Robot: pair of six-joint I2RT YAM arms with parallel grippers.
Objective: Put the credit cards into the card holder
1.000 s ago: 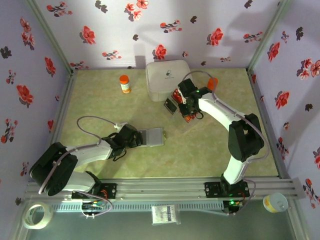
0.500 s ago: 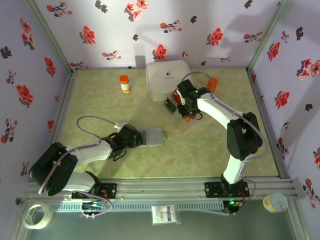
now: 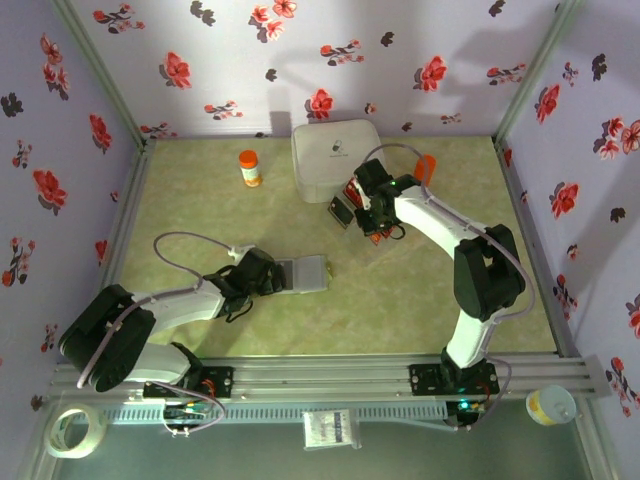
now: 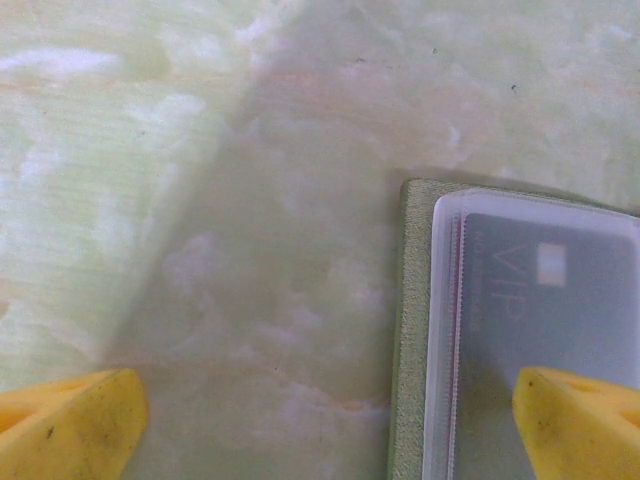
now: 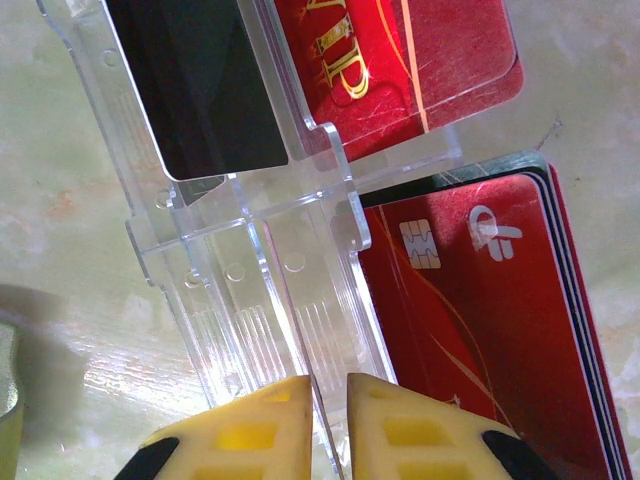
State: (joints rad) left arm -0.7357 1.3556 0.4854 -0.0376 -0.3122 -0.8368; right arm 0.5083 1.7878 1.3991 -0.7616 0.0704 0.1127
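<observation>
Cards [image 5: 470,330], red ones, sit in the clear tray [image 5: 250,300]; my right jaws stand around a thin card on edge in it (part open). Left jaws gape wide astride the green holder [image 4: 408,330] edge on the table [image 4: 250,200].

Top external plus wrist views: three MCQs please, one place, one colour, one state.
1. Where lies the card holder? A) at the left gripper B) far left corner C) far right corner
2. Colour of the chip card atop the credit cards in the right wrist view? A) blue B) red C) white
3. Left gripper's jaws? A) shut empty B) shut on a card C) wide open
Key: 1A, the top view shows it at the fingers; 2B, its face is red; 3C, the yellow fingers stand far apart.
</observation>
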